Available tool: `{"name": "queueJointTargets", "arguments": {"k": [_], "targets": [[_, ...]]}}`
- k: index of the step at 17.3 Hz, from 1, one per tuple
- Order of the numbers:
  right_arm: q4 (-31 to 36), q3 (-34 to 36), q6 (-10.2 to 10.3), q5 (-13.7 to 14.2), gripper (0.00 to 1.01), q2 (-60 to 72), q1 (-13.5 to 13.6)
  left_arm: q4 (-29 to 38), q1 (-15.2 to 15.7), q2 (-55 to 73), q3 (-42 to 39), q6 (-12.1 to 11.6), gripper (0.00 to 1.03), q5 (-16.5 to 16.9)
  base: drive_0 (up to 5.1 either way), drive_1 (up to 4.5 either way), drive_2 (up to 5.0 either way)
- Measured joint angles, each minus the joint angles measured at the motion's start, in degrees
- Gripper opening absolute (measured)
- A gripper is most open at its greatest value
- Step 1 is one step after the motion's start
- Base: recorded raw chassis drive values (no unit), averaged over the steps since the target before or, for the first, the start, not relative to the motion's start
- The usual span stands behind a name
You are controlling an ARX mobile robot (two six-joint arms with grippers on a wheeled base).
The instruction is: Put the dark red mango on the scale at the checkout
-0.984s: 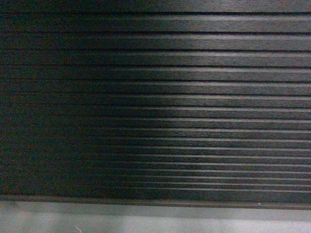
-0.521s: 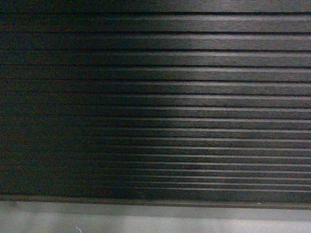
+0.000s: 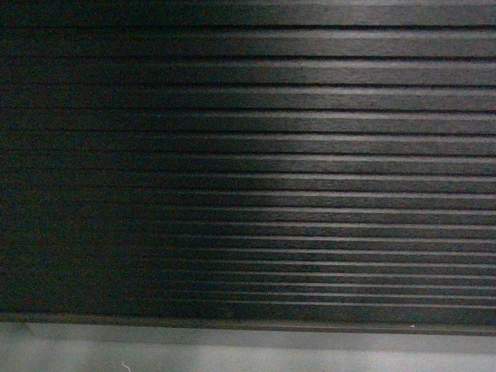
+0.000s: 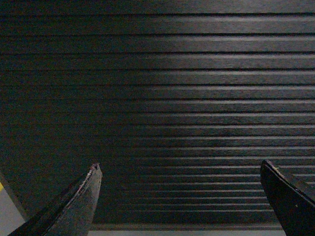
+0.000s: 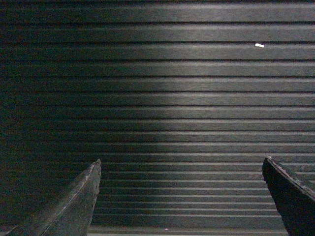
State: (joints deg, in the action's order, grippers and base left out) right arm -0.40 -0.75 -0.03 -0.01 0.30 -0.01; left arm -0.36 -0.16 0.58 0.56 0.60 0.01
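The checkout's dark ribbed slatted front fills the head view, close up. It also fills the left wrist view and the right wrist view. My left gripper is open, its two dark fingers wide apart with nothing between them. My right gripper is likewise open and empty, facing the slats. Neither gripper shows in the head view. The dark red mango and the scale are out of view.
A grey plinth runs along the foot of the counter. A small white speck sits on an upper slat. A sliver of grey floor with a yellow mark shows at the lower left.
The slats have shifted slightly downward in the head view; otherwise nothing differs.
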Motion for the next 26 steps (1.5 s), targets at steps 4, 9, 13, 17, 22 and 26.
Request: {"name": "queueJointTargets", "arguments": {"k": [4, 9, 13, 17, 22, 26], "targets": [[0.2, 0.0, 0.0, 0.0, 0.98, 0.0, 0.0, 0.1, 0.0, 0.0, 0.0, 0.0, 0.98, 0.1, 0.0, 0.0, 0.0], [0.1, 0.0, 0.0, 0.0, 0.98, 0.0, 0.0, 0.2, 0.0, 0.0, 0.0, 0.0, 0.98, 0.0, 0.0, 0.0, 0.0], [0.2, 0.0, 0.0, 0.0, 0.98, 0.0, 0.0, 0.1, 0.0, 0.0, 0.0, 0.0, 0.98, 0.0, 0.0, 0.0, 0.0], [0.2, 0.0, 0.0, 0.0, 0.98, 0.0, 0.0, 0.2, 0.0, 0.0, 0.0, 0.0, 0.98, 0.0, 0.0, 0.0, 0.0], [0.2, 0.0, 0.1, 0.0, 0.98, 0.0, 0.0, 0.2, 0.0, 0.0, 0.0, 0.0, 0.98, 0.0, 0.0, 0.0, 0.0], [0.5, 0.0, 0.0, 0.0, 0.98, 0.0, 0.0, 0.4, 0.0, 0.0, 0.0, 0.0, 0.98, -0.1, 0.0, 0.0, 0.0]]}}
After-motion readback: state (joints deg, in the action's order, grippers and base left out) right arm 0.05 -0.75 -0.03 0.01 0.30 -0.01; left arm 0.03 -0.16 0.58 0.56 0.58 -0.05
